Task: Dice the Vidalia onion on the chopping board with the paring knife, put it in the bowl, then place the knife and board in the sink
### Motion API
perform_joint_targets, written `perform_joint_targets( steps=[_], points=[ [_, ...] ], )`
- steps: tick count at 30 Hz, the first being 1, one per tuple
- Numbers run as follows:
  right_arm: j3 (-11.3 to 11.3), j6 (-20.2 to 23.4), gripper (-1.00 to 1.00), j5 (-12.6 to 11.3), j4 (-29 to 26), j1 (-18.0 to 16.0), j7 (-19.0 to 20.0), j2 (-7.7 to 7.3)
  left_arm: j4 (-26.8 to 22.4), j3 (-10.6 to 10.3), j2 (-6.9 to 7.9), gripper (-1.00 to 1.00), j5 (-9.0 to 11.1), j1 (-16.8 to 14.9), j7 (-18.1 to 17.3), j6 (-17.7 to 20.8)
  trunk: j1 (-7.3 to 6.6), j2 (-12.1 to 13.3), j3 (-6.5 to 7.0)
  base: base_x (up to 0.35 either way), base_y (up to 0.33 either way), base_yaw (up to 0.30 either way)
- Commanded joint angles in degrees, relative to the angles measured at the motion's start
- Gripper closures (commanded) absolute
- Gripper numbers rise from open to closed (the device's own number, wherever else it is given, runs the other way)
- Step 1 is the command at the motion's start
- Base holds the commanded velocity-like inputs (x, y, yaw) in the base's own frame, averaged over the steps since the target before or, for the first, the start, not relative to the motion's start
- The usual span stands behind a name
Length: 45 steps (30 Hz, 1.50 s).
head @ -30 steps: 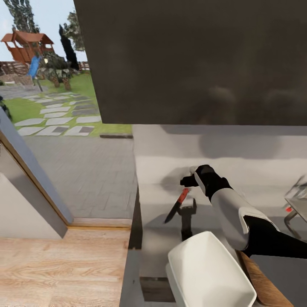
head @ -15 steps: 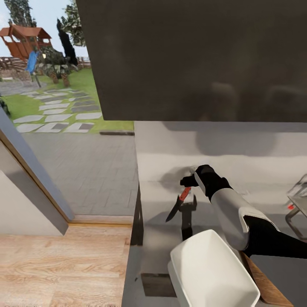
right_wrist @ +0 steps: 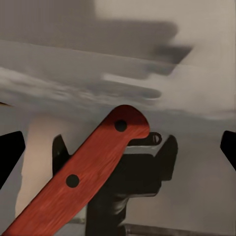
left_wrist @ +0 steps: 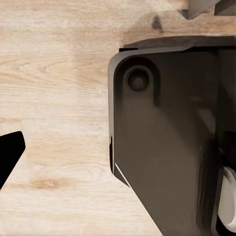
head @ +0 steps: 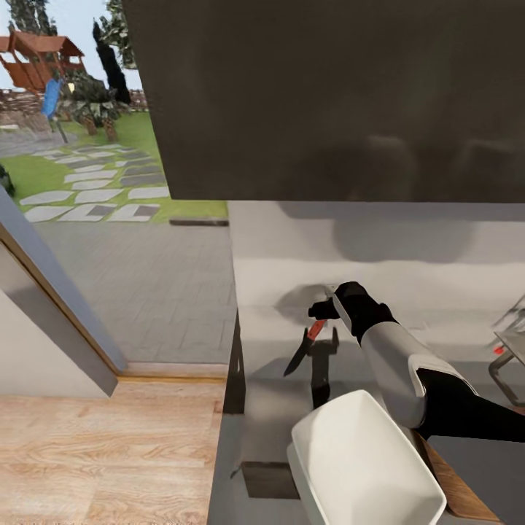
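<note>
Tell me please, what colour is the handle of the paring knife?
The paring knife has a red-orange handle with two dark rivets, best seen in the right wrist view.

The countertop point(head: 277, 408) is seen in the head view as a grey metal surface that ends at a dark edge beside the wooden floor point(head: 102, 452). On it, at the near end, the white bowl point(head: 361, 463) is set, tilted with one rim raised. Just beside the bowl, on the side away from the floor, the brown chopping board point(head: 456, 488) is laid flat, mostly hidden. Beyond the bowl, the paring knife is seen against grey surface crossed by dark shadows. Well apart from the bowl, a corner of the steel sink point(head: 510, 350) is seen.
</note>
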Motion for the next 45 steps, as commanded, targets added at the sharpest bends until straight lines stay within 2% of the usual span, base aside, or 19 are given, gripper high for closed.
perform_joint_targets(
  steps=[1, 19, 45],
  points=[
    [-0.4, 0.3, -1.0, 0.6, -0.1, 0.0, 0.5, 0.05, -0.1, 0.0, -0.01, -1.0, 0.0, 0.0, 0.0, -0.1, 0.03, -0.1, -0.19, 0.0, 0.0, 0.0],
    [-0.4, 0.3, -1.0, 0.7, -0.1, 0.0, 0.5, -0.04, -0.1, 0.0, -0.06, -1.0, 0.0, 0.0, 0.0, -0.1, 0.03, -0.1, -1.8, 0.0, 0.0, 0.0],
    [-0.4, 0.3, -1.0, 0.7, -0.1, 0.0, 0.5, -0.13, -0.1, 0.0, -0.06, -1.0, 0.0, 0.0, 0.0, -0.1, 0.03, -0.1, -2.81, 0.0, 0.0, 0.0]
  ],
)
